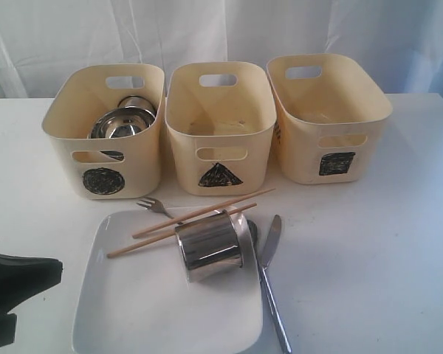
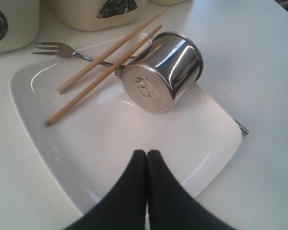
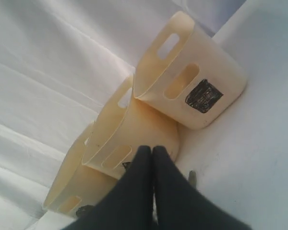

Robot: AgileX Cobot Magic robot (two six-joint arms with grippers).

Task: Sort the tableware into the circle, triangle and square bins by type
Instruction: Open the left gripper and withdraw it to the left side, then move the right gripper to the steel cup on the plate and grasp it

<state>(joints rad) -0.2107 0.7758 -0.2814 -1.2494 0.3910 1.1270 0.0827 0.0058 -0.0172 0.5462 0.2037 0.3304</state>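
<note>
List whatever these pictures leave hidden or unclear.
1. Exterior view: the wall of the circle bin hides whatever lies under the steel bowl.
2. Exterior view: the plate covers part of the spoon.
3. Exterior view: the bottom edge cuts off the end of the knife.
4. Right wrist view: the right gripper covers most of the mark on the triangle bin.

I count three cream tubs: the circle tub (image 1: 140,166), the triangle tub (image 1: 184,166), the square tub (image 1: 303,158). One white plate (image 1: 133,295), two chopsticks (image 1: 203,213), one fork (image 1: 151,207), one knife (image 1: 269,258), one steel mug (image 1: 207,247). Inside the circle tub I see one steel bowl (image 1: 122,125) and one more steel piece (image 1: 138,103) behind it I can't make out.
</note>
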